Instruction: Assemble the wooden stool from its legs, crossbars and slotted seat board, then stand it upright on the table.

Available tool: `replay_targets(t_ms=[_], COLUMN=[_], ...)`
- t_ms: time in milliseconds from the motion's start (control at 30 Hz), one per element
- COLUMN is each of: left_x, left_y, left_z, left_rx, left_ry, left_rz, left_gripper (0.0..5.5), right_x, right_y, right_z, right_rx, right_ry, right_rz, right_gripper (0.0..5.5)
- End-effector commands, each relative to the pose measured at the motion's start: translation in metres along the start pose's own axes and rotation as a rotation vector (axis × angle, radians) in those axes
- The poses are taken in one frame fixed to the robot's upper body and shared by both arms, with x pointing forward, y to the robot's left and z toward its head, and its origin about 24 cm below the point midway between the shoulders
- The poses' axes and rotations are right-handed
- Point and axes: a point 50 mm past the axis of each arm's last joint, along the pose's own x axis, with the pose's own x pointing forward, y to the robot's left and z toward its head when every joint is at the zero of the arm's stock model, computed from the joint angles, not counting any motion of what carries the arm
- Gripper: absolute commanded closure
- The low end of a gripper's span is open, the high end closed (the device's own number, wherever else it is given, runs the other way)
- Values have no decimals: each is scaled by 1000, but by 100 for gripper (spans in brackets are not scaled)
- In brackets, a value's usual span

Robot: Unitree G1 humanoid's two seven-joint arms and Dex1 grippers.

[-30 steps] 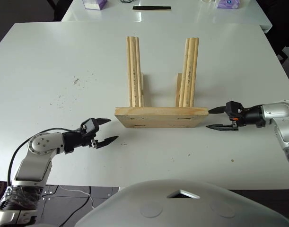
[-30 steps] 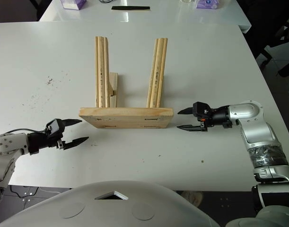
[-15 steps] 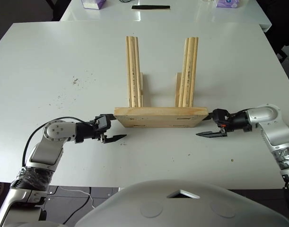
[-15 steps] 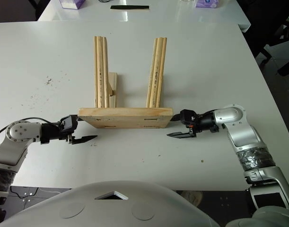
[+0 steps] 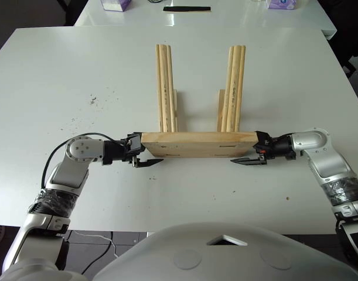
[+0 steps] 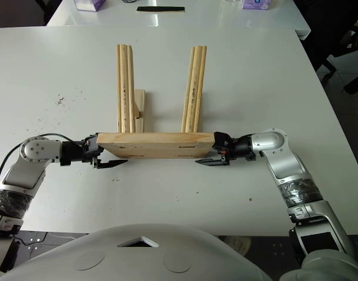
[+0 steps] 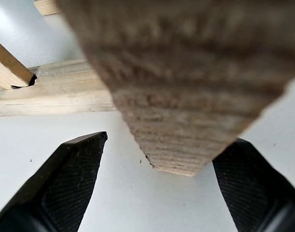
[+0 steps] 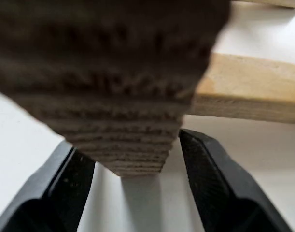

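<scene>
Lying on its side, the wooden stool (image 5: 197, 117) looks fully put together. The slotted seat board (image 5: 197, 144) stands on its edge on the white table (image 5: 61, 70). Two bundles of legs (image 5: 166, 88) run flat from its far face, and short crossbars (image 5: 176, 104) sit between them close to the board. You can count the joining as done, as far as these views show. What is left is the last step: tipping the stool so that its legs point down and it stands upright.

Your left gripper (image 5: 145, 152) is at the left end of the seat board, its two fingers (image 7: 72, 181) apart, one on either side of the board's thickness. The left wrist view shows bare table between at least one pad and the wood, so nothing is clamped. Your right gripper (image 5: 247, 148) mirrors it at the right end of the seat board, jaws likewise spread around the end grain. There the pads (image 8: 210, 179) sit close to the wood, but I judge them not yet closed on it.

Left of the seat board and farther out, a scatter of dark crumbs (image 5: 95, 100) lies on the table.
</scene>
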Motion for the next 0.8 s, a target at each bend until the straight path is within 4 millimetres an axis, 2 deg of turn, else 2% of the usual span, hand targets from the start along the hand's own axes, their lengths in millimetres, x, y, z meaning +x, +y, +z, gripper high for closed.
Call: replay_targets(t_ms=[33,300,400,600,800], left_x=[6,9,8,3,-4], left_y=[2,11,11,-4,-5], left_z=[0,7,12,44,74], left_rx=[28,-5,-41,-211,-401], left_ry=[6,-62,-94,-295,-535], left_rz=[-22,41,53,-3,28], left_gripper=[223,347,388,388,388], right_x=[1,-5,-7,-17,-23], right_y=[-8,-8,-6,7,12], right_z=[4,11,17,35,58], right_rx=[-28,5,39,160,232], right_ry=[-4,-71,-102,-162,-264], right_rz=[-1,55,76,182,231], right_gripper=[287,408,418,417,417])
